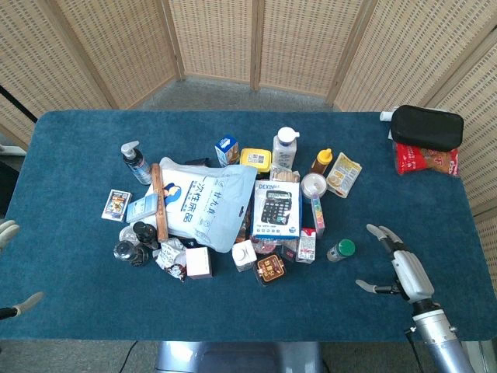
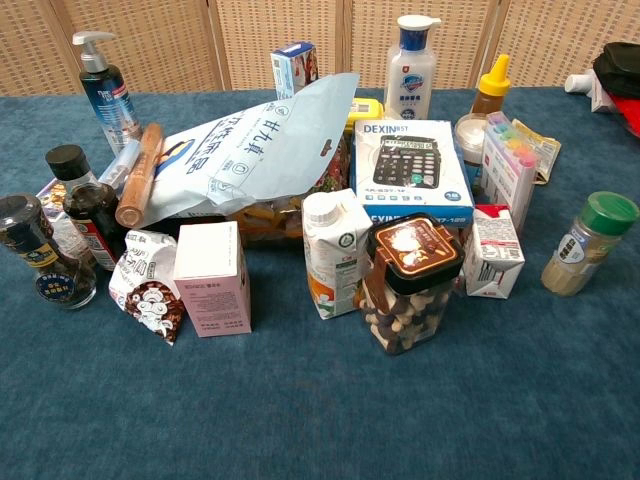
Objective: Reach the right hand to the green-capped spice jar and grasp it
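Observation:
The green-capped spice jar (image 1: pixel 341 250) stands upright on the blue table, at the right edge of the clutter; the chest view shows the jar (image 2: pixel 589 243) at far right, beside a small red-and-white carton (image 2: pixel 494 251). My right hand (image 1: pixel 399 266) hovers to the jar's right and slightly nearer the front edge, fingers spread, thumb pointing toward the jar, holding nothing and a short gap away. My left hand (image 1: pixel 9 268) shows only as fingertips at the left frame edge, apart and empty. Neither hand appears in the chest view.
A pile of goods fills the table's middle: a calculator box (image 1: pixel 277 208), a blue-white bag (image 1: pixel 203 203), a brown-lidded jar (image 1: pixel 269 269), a milk carton (image 1: pixel 245 255). A black pouch (image 1: pixel 426 127) and red packet (image 1: pixel 426 159) lie at the far right corner.

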Controlling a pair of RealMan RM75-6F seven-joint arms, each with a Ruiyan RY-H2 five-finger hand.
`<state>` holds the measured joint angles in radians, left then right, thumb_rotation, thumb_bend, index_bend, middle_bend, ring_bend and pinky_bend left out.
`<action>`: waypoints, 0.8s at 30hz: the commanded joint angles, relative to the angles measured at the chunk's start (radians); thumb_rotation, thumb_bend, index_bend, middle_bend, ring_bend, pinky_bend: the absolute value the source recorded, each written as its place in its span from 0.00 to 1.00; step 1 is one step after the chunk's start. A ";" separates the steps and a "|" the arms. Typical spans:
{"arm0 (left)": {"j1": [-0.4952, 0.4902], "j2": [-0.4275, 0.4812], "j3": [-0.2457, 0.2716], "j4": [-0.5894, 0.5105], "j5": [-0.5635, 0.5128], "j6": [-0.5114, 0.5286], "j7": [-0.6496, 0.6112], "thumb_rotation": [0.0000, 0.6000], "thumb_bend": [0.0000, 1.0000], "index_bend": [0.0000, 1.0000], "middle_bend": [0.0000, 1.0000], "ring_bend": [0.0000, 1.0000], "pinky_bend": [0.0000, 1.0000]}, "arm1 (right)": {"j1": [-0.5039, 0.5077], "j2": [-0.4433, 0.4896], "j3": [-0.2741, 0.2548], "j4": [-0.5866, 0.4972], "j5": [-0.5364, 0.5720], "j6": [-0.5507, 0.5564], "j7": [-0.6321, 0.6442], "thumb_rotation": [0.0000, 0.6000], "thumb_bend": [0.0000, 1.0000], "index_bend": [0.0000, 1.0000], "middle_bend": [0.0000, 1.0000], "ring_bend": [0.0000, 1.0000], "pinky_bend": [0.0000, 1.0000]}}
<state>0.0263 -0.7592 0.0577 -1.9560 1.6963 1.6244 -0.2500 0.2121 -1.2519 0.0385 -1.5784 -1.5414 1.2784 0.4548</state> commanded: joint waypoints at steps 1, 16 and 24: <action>0.000 0.001 0.000 0.001 -0.001 0.000 -0.002 1.00 0.00 0.00 0.00 0.00 0.00 | 0.024 -0.031 0.010 0.023 0.028 -0.039 0.016 1.00 0.00 0.00 0.00 0.00 0.00; 0.001 0.001 -0.004 0.003 -0.011 0.001 -0.007 1.00 0.00 0.00 0.00 0.00 0.00 | 0.052 -0.197 0.016 0.146 0.109 -0.125 0.096 1.00 0.00 0.00 0.00 0.00 0.00; -0.003 -0.001 -0.007 0.000 -0.024 -0.009 -0.001 1.00 0.00 0.00 0.00 0.00 0.00 | 0.061 -0.261 0.037 0.225 0.122 -0.130 0.180 1.00 0.00 0.00 0.00 0.00 0.00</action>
<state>0.0237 -0.7599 0.0507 -1.9553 1.6732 1.6160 -0.2510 0.2706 -1.5030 0.0687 -1.3645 -1.4242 1.1500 0.6182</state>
